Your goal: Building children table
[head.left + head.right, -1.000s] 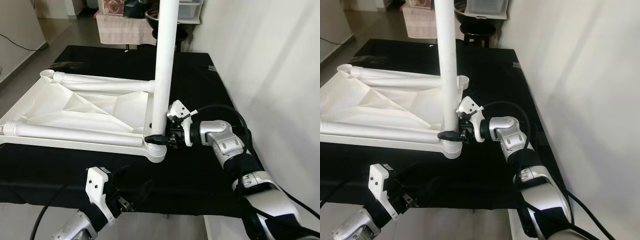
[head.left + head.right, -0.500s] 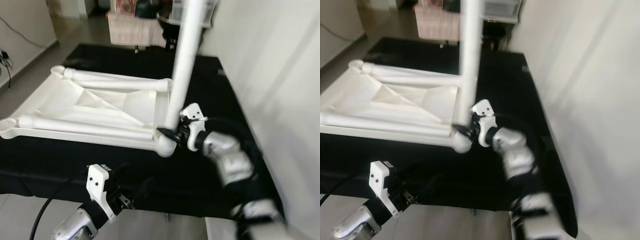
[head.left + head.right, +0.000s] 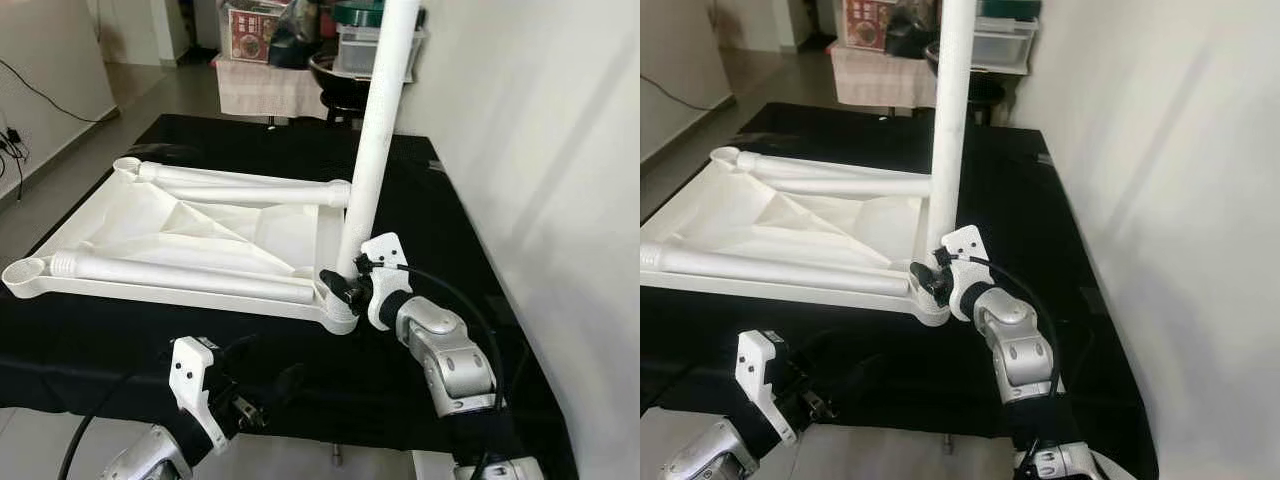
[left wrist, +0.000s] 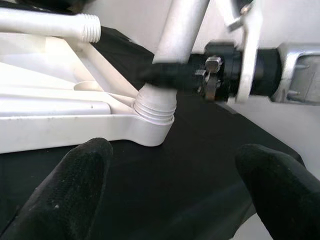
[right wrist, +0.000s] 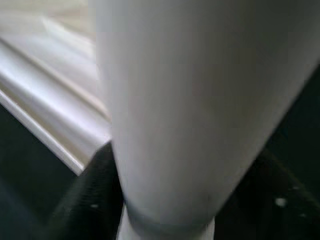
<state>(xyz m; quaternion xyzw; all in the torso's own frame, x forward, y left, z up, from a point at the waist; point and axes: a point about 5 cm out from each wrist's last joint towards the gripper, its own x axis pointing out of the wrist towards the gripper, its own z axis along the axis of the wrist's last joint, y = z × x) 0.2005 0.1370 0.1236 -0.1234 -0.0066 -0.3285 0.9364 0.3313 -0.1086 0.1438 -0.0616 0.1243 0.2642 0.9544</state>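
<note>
- white table top (image 3: 180,225) lies upside down on black cloth (image 3: 420,190), three legs lying flat across it
- white table leg (image 3: 378,140) stands near-upright in the near right corner socket (image 3: 335,312), tilted slightly
- right gripper (image 3: 342,287) clamped around the leg's base just above the socket
- left gripper (image 4: 170,195) low at the near cloth edge, fingers (image 4: 75,185) spread apart, holding nothing, pointed at the socket
- boxes and clutter (image 3: 300,30) beyond the far edge
</note>
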